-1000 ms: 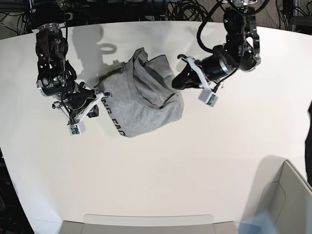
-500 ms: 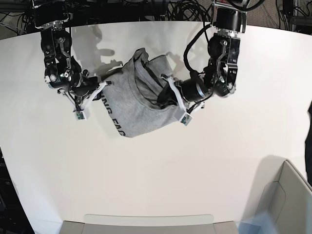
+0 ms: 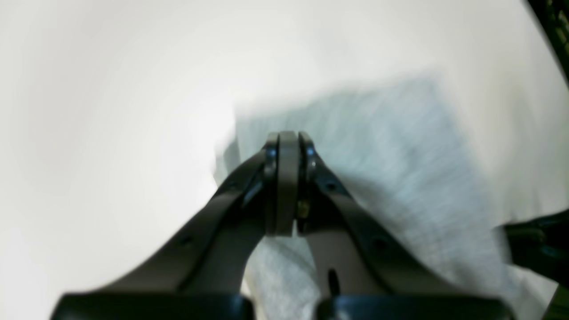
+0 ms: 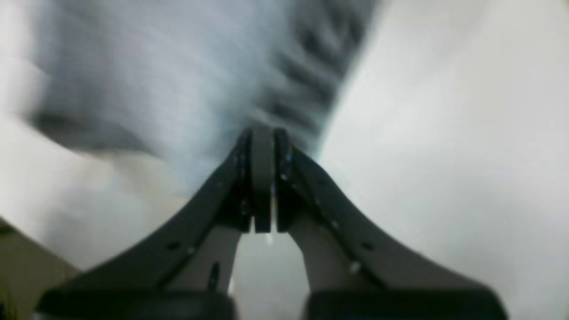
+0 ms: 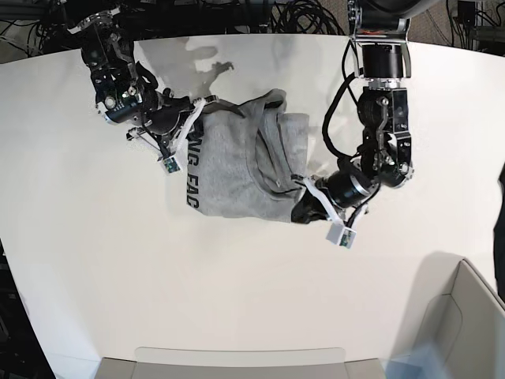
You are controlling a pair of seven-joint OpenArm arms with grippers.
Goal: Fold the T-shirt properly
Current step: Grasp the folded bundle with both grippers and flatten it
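The heather-grey T-shirt (image 5: 237, 170) lies bunched in the middle of the white table (image 5: 237, 300), with black lettering (image 5: 192, 178) running down its left edge. My left gripper (image 5: 304, 207) is shut on the shirt's lower right corner. In the left wrist view the jaws (image 3: 287, 140) are pressed together over grey cloth (image 3: 391, 155). My right gripper (image 5: 196, 118) is shut on the shirt's upper left corner. In the right wrist view its jaws (image 4: 262, 133) are together at the cloth (image 4: 155, 66), beside the blurred lettering (image 4: 311, 80). Both wrist views are blurred.
A grey bin (image 5: 465, 316) stands at the lower right corner. A flat grey panel (image 5: 237, 363) lies along the front edge. Black cables (image 5: 260, 16) run behind the table's far edge.
The left gripper has swung down to the shirt's lower right corner. The right gripper has moved up and right with the upper left corner. The shirt has turned, and its lettering now runs vertically.
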